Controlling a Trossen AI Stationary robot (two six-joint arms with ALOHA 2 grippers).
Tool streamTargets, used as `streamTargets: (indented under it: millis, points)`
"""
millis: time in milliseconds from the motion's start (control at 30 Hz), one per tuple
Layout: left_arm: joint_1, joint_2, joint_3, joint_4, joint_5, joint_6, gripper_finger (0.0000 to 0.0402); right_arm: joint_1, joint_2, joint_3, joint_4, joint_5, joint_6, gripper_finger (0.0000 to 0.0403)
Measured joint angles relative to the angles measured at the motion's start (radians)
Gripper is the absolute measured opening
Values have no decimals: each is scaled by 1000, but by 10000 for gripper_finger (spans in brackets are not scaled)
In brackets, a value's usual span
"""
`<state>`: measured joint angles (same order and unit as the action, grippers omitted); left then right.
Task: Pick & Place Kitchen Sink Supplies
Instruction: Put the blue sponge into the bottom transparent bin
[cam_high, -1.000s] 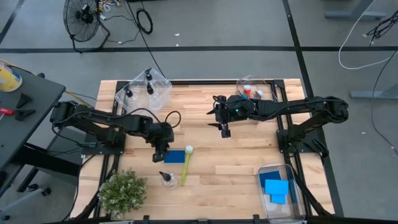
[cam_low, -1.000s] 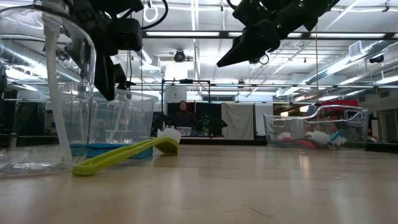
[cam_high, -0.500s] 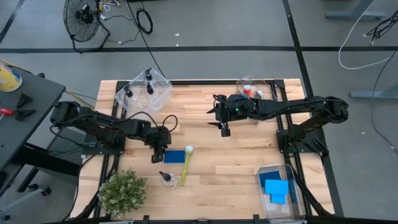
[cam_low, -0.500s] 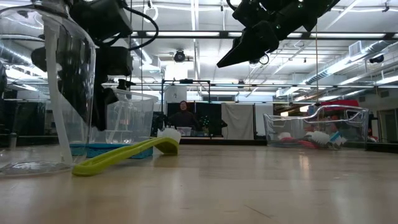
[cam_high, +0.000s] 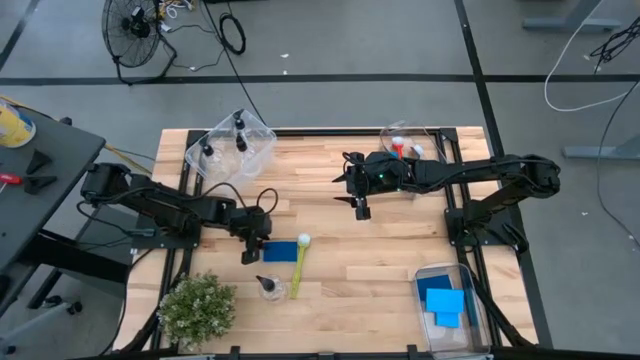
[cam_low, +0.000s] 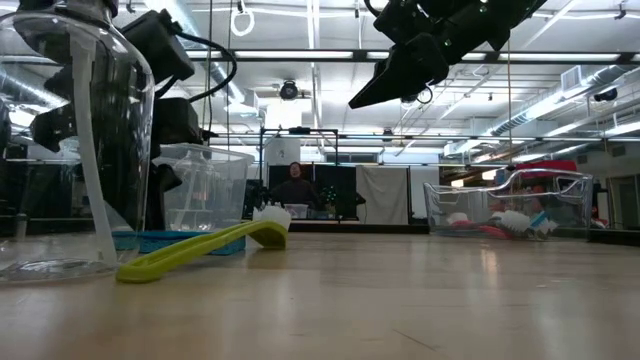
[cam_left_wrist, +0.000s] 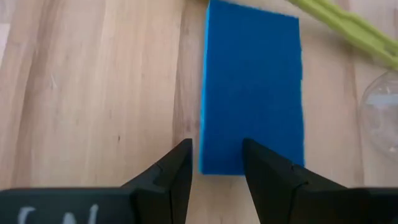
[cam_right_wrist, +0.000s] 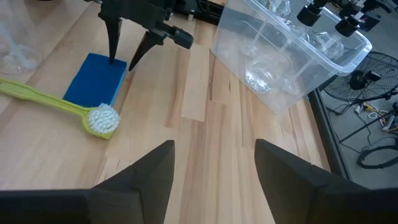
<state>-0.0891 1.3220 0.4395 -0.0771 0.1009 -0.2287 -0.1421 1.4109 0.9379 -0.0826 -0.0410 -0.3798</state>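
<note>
three bins (cam_high: 232, 148); one loose sponge (cam_high: 281, 251)

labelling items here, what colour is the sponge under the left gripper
Solid blue, no pattern. The sponge shows best in the left wrist view.

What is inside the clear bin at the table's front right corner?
The clear bin holds blue sponges, overlapping in a loose stack. How many there are cannot be told, since the upper ones cover whatever lies beneath.

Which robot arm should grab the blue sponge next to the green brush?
Probably the left. Its gripper is open right at the sponge, one end between its fingers. The right gripper hangs open, farther off over bare table.
</note>
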Motion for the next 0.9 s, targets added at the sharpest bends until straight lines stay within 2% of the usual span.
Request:
streamTargets:
  millis: [300,600,733,900]
  points:
    - [0,20,-9,12,-19,14,145,-2,0,0,0,2,0,224]
    - [1,67,-6,27,8,16,140,-2,0,0,0,52,2,224]
    - [1,69,-4,26,22,5,113,-2,0,0,0,52,1,224]
    - [2,70,-4,26,31,4,50,-2,0,0,0,52,0,224]
